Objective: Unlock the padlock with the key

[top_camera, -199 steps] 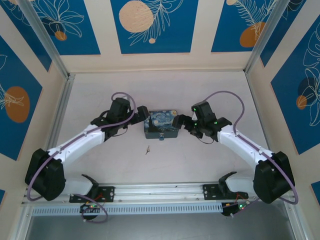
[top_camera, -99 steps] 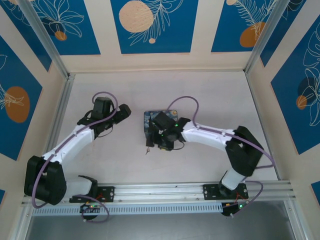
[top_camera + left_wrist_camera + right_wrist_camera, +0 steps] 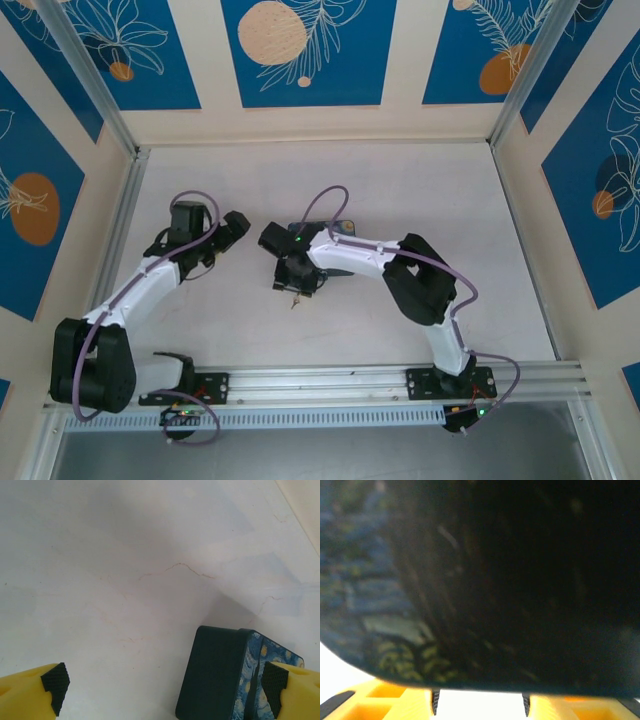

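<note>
The right gripper (image 3: 293, 284), jaws part-way apart, hung just above the tiny key (image 3: 294, 299) on the surface (image 3: 420, 180). Its arm hid the padlock beside the blurred tin (image 3: 220, 675). The left gripper (image 3: 165, 682) gaped wide.

In the top view the left arm reaches toward centre-left, and the left tool (image 3: 232, 225) has its jaws spread wide. The right arm folds back across to frame centre, wrist pitched down; the right tool (image 3: 296, 287) has its jaws narrowly apart.
</note>
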Tool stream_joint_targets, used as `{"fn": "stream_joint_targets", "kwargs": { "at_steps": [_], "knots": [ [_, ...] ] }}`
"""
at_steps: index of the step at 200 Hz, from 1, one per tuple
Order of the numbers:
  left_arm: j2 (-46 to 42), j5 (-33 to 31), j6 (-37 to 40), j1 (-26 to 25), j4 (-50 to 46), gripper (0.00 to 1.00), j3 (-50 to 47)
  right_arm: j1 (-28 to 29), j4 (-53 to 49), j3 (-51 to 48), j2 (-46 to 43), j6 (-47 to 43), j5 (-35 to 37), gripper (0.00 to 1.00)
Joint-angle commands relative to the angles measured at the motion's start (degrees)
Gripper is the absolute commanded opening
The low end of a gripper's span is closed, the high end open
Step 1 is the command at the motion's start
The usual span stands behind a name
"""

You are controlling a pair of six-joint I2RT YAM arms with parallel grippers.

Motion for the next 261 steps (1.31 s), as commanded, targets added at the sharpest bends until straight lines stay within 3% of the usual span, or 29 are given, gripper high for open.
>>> {"fn": "stream_joint_targets", "kwargs": {
  "at_steps": [1,97,174,261],
  "knots": [
    [-1.3,2.7,-0.6,1.3,1.9,1.0,-0.8,0.5,-6.4,1.4,3.0,2.8,0.8,0.46],
    [-1.4,4.8,-0.2,2.6,2.9,1.0,-1.7,3.5,-7.6,1.1,5.6,6.5,5.5,0.42],
    [-3.1,4.3,-0.2,2.8,1.8,1.0,-2.5,3.9,-4.7,-1.2,7.3,6.8,4.6,0.34],
    [-3.0,4.5,-1.1,2.8,1.9,1.0,-2.1,5.0,-5.3,-2.3,5.8,5.1,8.8,0.46]
  ]
}}
